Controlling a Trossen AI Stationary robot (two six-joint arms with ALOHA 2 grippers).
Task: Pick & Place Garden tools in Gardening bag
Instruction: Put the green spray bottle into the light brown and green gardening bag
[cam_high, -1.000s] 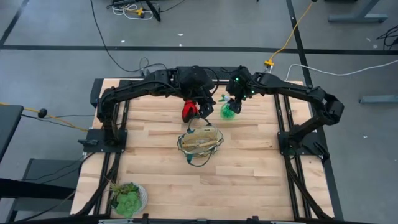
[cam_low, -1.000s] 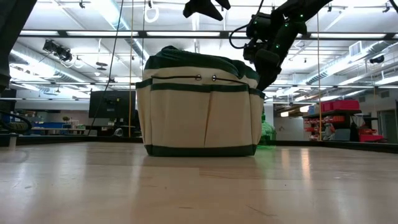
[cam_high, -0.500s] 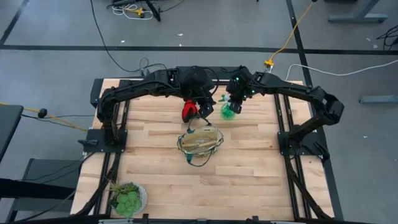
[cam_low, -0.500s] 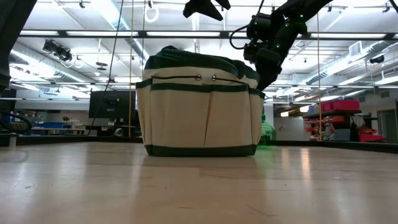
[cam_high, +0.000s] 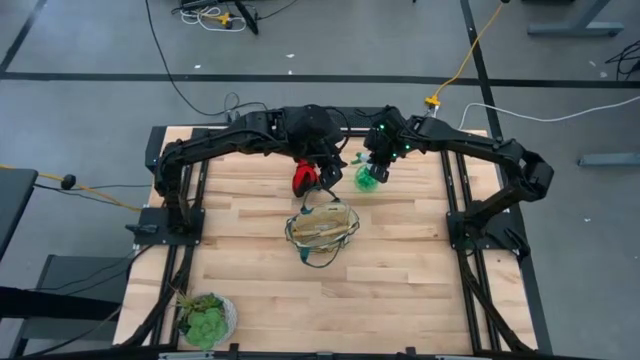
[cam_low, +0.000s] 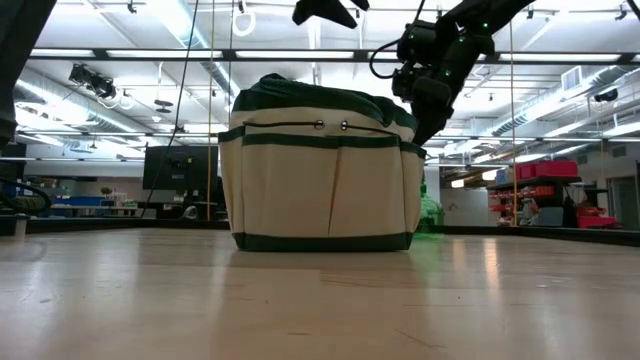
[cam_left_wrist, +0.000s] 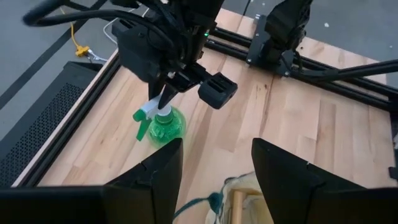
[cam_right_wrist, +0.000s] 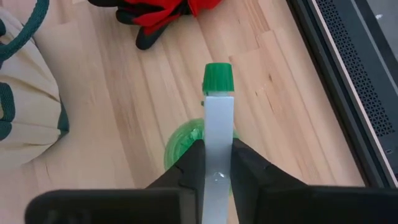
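Pressing from both sides against the white nozzle of the green spray bottle (cam_right_wrist: 214, 124), the fingers (cam_right_wrist: 189, 168) of the right claw (cam_right_wrist: 217, 163) are seen closed narrowly on the bottle's head, so that the bottle is gripped while its round green body is still seen standing on the wooden surface (cam_high: 400, 270). The same grip is shown from the left wrist view, where the right claw (cam_left_wrist: 163, 99) is set down over the spray bottle (cam_left_wrist: 160, 123) near the far edge of the surface. In the high view the right claw (cam_high: 376, 166) and the spray bottle (cam_high: 368, 178) are found just right of centre at the back. The left claw (cam_high: 322, 178) is held just beside it, its fingers (cam_left_wrist: 155, 171) parted and nothing between them, above the space between the bottle and the gardening bag (cam_high: 322, 228). A red-and-black glove bundle (cam_high: 304, 178) is seen lying on the surface just left of the left claw, behind the bag and near the bottle. The gardening bag, tan with a dark green rim and looped green handles, is placed near the middle of the surface, in front of both claws; in the low view it (cam_low: 320, 170) is seen upright, with the right arm above and behind it. A leafy plant in a white pot (cam_high: 206, 318) is set at the front left corner, well apart from everything else.
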